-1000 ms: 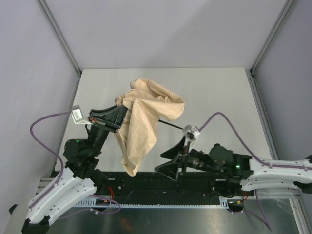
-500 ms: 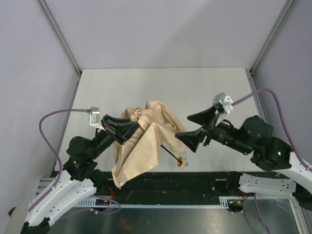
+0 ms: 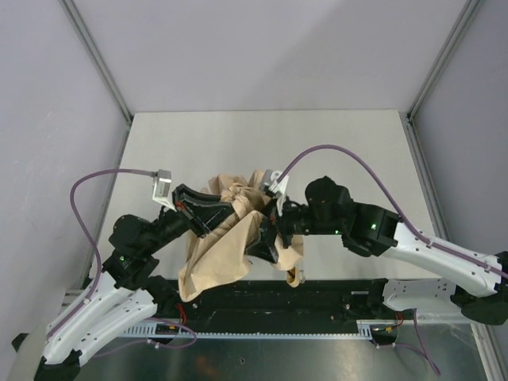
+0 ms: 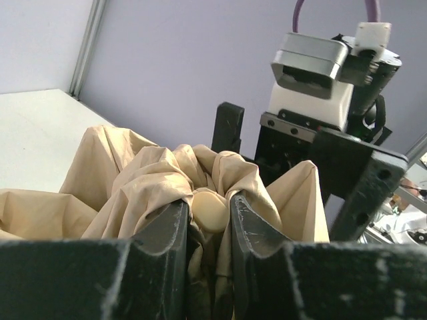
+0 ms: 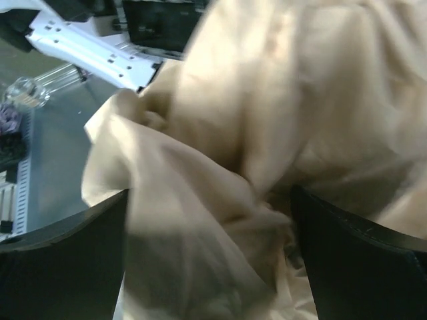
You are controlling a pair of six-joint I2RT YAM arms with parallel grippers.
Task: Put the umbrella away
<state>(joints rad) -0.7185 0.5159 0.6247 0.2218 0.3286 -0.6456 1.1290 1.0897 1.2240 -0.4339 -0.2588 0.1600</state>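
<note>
Tan-beige umbrella, crumpled, at the near edge of the table.
Left gripper clamped on a fold of its fabric; right gripper spread wide, fingers straddling the cloth opposite.

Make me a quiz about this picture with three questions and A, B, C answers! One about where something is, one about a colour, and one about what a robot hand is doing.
1. Where on the table is the umbrella?
A) the far edge
B) the near side, around the middle
C) the far right corner

2. What colour is its fabric?
A) blue
B) red
C) tan-beige

3. How is the left gripper?
A) shut on the umbrella
B) wide open, holding nothing
C) out of sight

Answers:
1 B, the top view shows it bunched on the near side.
2 C, every view shows tan cloth.
3 A, its fingers pinch a fold of fabric, while the right gripper stands open.
</note>
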